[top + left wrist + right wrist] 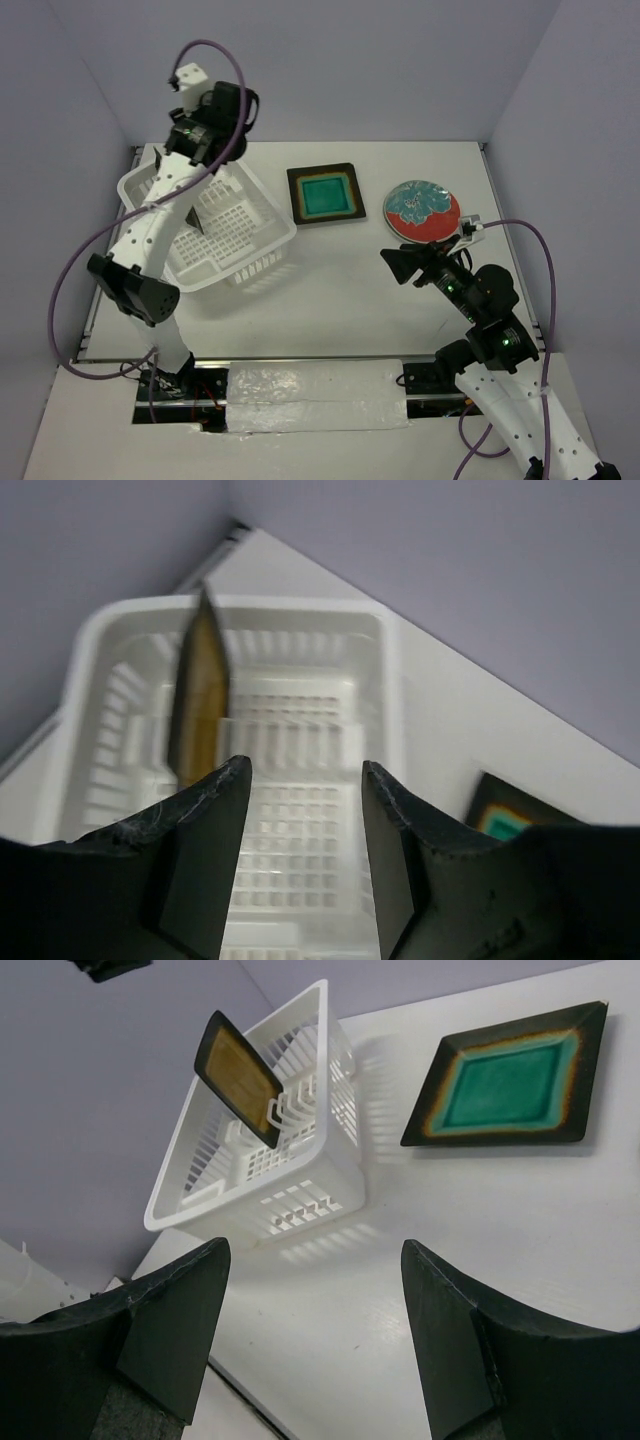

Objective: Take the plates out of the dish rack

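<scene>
The white dish rack (262, 262) stands at the left of the table. The amber-centred square plate (193, 222) stands on edge inside it, thin and dark in the left wrist view (200, 695) and leaning in the right wrist view (238, 1078). The teal-centred square plate (324, 195) and the round red floral plate (422, 211) lie flat on the table. My left gripper (190, 150) hovers above the rack's far end, open and empty (305, 780), with the amber plate just left of its jaws. My right gripper (405, 265) is open and empty (315, 1260), high over bare table near the red plate.
Purple walls close in the table at the back and both sides. The teal plate (510, 1080) lies right of the rack (330, 1175). A foil-covered strip (320, 395) runs along the near edge between the arm bases.
</scene>
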{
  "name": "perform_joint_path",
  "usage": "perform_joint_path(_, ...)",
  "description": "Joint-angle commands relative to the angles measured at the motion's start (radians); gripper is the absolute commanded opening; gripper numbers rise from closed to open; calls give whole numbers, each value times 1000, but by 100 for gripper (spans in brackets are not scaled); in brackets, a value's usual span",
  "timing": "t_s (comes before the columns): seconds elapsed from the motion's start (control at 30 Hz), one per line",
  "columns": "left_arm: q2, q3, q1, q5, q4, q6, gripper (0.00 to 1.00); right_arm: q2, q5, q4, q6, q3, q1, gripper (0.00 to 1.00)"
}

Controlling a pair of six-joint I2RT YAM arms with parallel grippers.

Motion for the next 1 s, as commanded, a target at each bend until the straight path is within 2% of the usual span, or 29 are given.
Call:
perform_joint_path(0.0, -115, 20, 98, -90, -207, -59, 60, -1, -32, 21, -19, 55, 6, 76)
perform_joint_path(0.17, -195, -78, 199, -78, -193, -59, 60, -24, 3, 11, -30, 55, 7, 77)
perform_joint_path(0.3, -166, -142, 270, 29, -142, -26, 59, -21, -3, 4, -33, 61, 6, 77)
perform_joint_path(0.57, -38, -95, 290, 37, -150, -6, 58, -21, -5, 4, -36, 61, 7, 77)
perform_joint_path(0.77, 11, -135, 297, 63, -98, 1, 57, -37, -5, 5, -39, 58, 7, 77)
perform_joint_path(0.97, 104, -107, 334, 79, -135, -16, 52, -31, -9, 5, -38, 60, 6, 77)
